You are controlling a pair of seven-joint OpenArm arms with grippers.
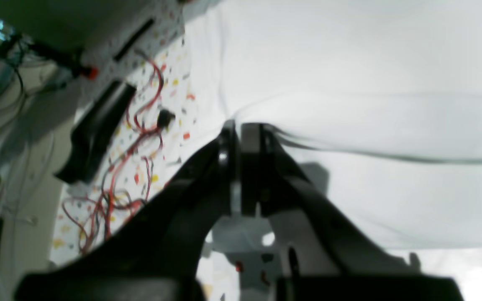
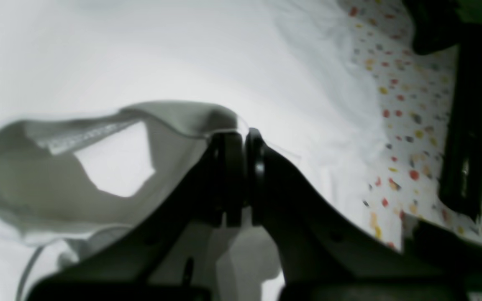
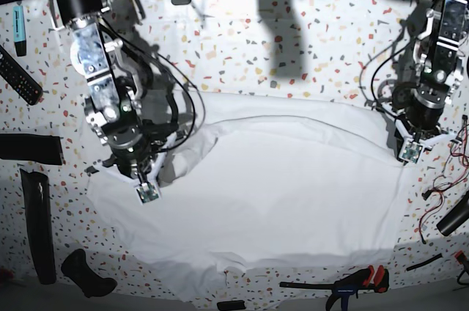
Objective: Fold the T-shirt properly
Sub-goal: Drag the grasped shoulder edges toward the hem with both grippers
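Both grippers pinched closed on cloth. T-shirt (image 3: 271,179) spread across the speckled tabletop (image 3: 293,39), long axis running side to side between the 2 arms. Right gripper (image 3: 146,192) clamped on a lifted fold at one end — left gripper (image 3: 410,152) on the opposite edge. Body of shirt lying toward the near table edge from both; likely fold direction.

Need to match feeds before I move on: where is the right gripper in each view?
Left wrist: not in it.
Right wrist: right gripper at centre, shut on a lifted fold of the T-shirt.
Base: left side, at the shirt's left edge.
Shared landmark: the speckled tabletop beside the shirt, in all three.
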